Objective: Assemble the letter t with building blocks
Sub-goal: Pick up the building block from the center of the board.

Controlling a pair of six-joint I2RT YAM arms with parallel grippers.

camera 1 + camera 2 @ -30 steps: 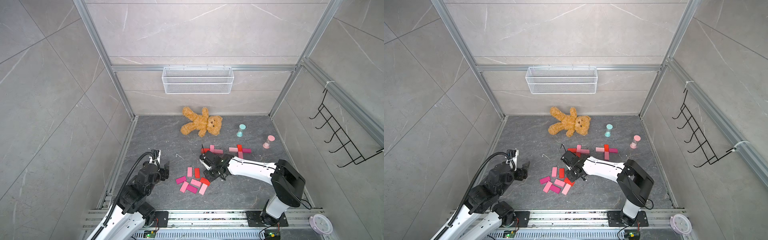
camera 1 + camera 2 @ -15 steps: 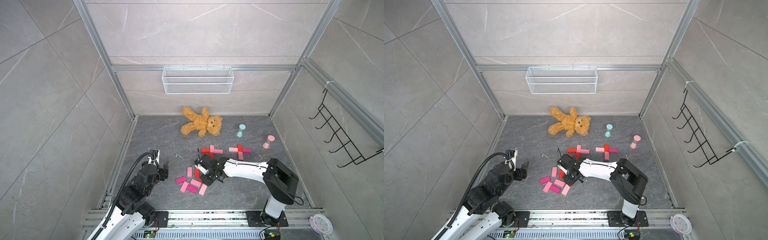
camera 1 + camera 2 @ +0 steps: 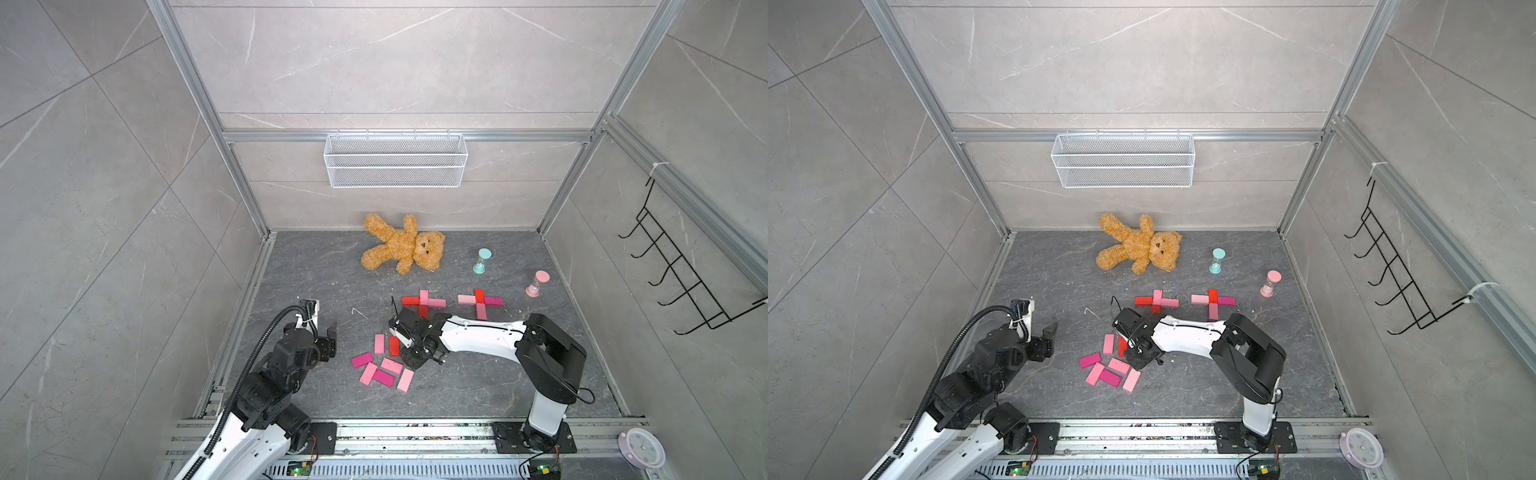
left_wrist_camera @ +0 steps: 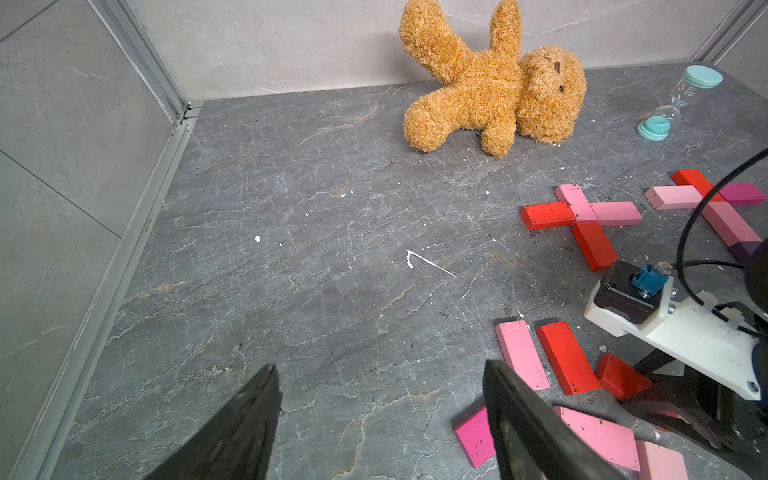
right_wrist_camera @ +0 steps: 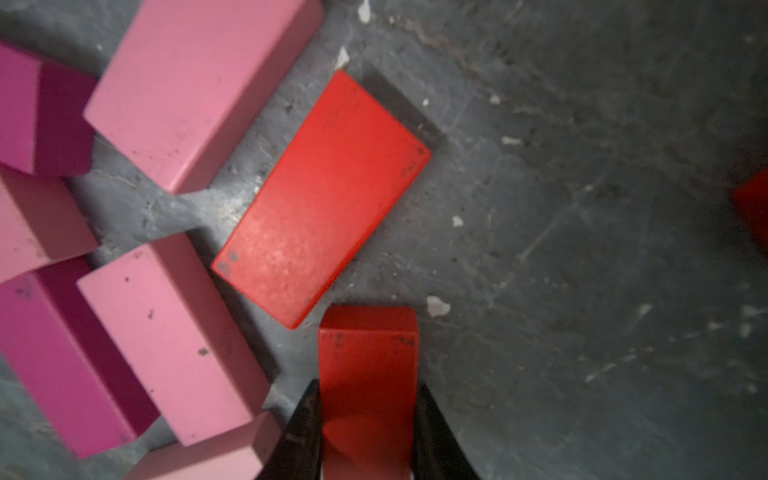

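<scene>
In both top views the right gripper [image 3: 410, 358] is down at the edge of the loose blocks [image 3: 383, 366]. They lie well apart from the teddy bear [image 3: 401, 249], on the robot's side of it, and the wrist hides the jaws. Seven loose blocks show: four light pink, two magenta and one flat red block [image 3: 394, 346]. Between the bear and that pile sit two crosses, a red-and-pink cross [image 3: 424, 302] and a cross with a magenta arm [image 3: 480, 301], with four blocks visible in each. A teal hourglass [image 3: 481, 261] and a pink hourglass [image 3: 537, 283] stand beside the bear. The left gripper [image 3: 1040, 332] hangs beside the pile, apart from every block. In the left wrist view the left gripper [image 4: 380, 370] has its jaws wide apart with nothing between them. The held red block [image 4: 619, 376] sits tilted under the right arm, just beside the flat red block [image 4: 567, 357]. The cross with a magenta arm ends in what looks like a purple block [image 4: 748, 249], partly covered. In the right wrist view the right gripper [image 5: 368, 390] is clamped on the long sides of the held red block [image 5: 368, 349]. The block is a plain red slab with scuffed corners, and its free end juts past the fingertips [image 5: 305, 424]. That end is near the flat red block [image 5: 324, 199] but apart from it. Four light pink and two magenta blocks lie around.
</scene>
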